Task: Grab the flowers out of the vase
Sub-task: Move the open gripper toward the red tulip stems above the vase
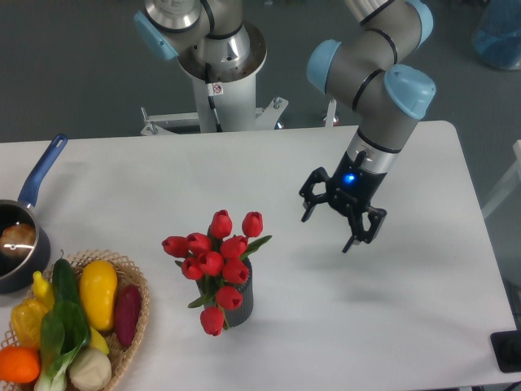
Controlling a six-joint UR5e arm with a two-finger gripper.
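The flowers (213, 254), a bunch of red tulip buds with green stems and leaves, stand in the vase (242, 298), a small dark grey ribbed cylinder near the table's middle front. One bud droops over the vase's front. My gripper (329, 230) hangs open above the table, to the right of the flowers and a little farther back, with nothing between its fingers. A clear gap of white tabletop lies between it and the bunch.
A wicker basket (134, 281) of colourful vegetables sits at the front left corner. A dark saucepan with a blue handle (41, 173) stands at the left edge. The robot's base (218, 73) rises behind the table's back edge.
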